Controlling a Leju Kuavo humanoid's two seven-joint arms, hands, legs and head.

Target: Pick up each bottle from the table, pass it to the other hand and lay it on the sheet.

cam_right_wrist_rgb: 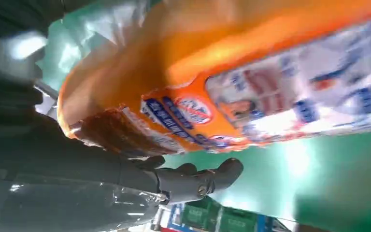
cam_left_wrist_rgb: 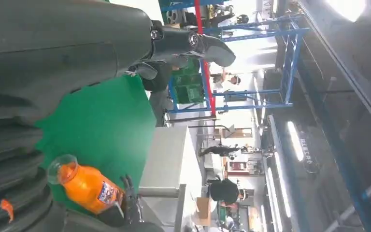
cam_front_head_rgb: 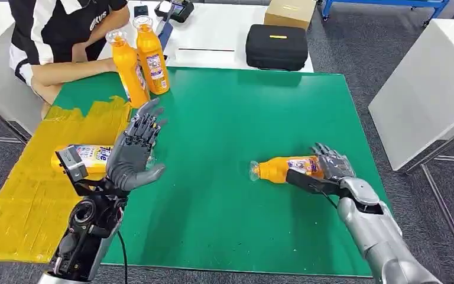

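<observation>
An orange bottle (cam_front_head_rgb: 281, 168) lies on its side, cap end toward the table's middle, low over the right part of the green table (cam_front_head_rgb: 230, 231). My right hand (cam_front_head_rgb: 331, 165) is open at its base, and its label (cam_right_wrist_rgb: 280, 101) looms close in the right wrist view. My left hand (cam_front_head_rgb: 135, 151) is raised with its fingers spread, holding nothing, at the edge of the yellow sheet (cam_front_head_rgb: 29, 201). Behind it another bottle (cam_front_head_rgb: 88, 158) lies on the sheet, partly hidden. Two bottles (cam_front_head_rgb: 129, 68) (cam_front_head_rgb: 152, 53) stand upright at the far left. The left wrist view looks across at the bottle at my right hand.
A person (cam_front_head_rgb: 59, 35) sits at the far left corner with an arm resting near the upright bottles. A black case (cam_front_head_rgb: 276, 46) and a cardboard box (cam_front_head_rgb: 289, 12) lie on the white table behind. Another white table (cam_front_head_rgb: 425, 89) stands to the right.
</observation>
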